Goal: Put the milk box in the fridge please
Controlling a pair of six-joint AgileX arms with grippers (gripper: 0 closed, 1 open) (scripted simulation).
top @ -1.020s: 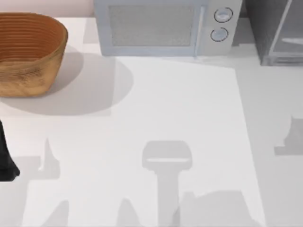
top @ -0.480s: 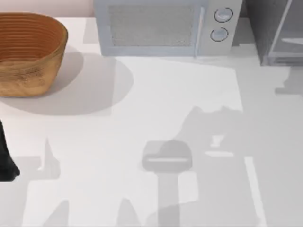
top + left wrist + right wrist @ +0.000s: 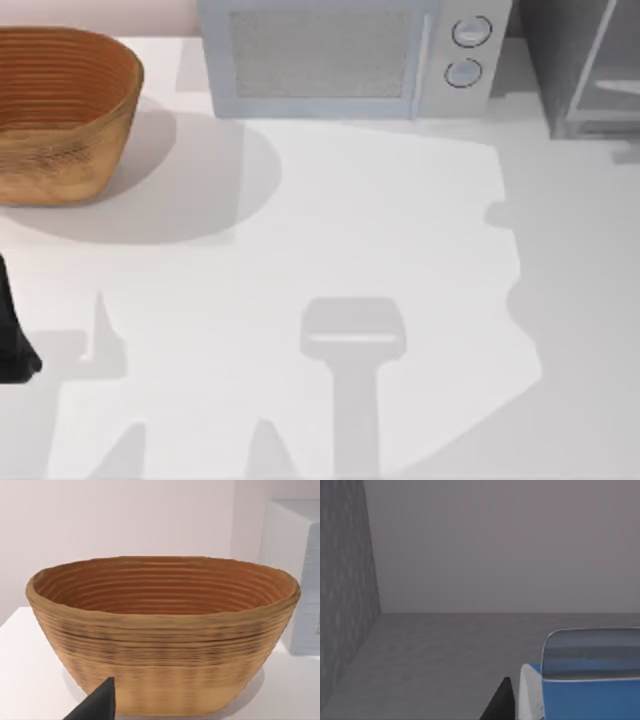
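Note:
The milk box (image 3: 585, 690) shows its blue upper part close to the right wrist camera, low inside a dark grey space with a speckled wall beside it. My right gripper (image 3: 506, 702) is shut on the box, with one dark fingertip (image 3: 501, 701) pressed against its white edge. The fridge (image 3: 590, 70), a dark grey cabinet with a pale door panel, stands at the table's far right corner. My left gripper (image 3: 95, 706) is parked at the table's left edge (image 3: 12, 340), facing the basket.
A woven wooden basket (image 3: 60, 110) sits at the back left. A light grey microwave (image 3: 350, 60) with two round knobs stands at the back middle, just left of the fridge. Arm shadows lie across the white tabletop (image 3: 330, 250).
The large arm shadow that covered the table's middle half a second ago has drawn back toward the right. The left arm, basket and microwave have not moved.

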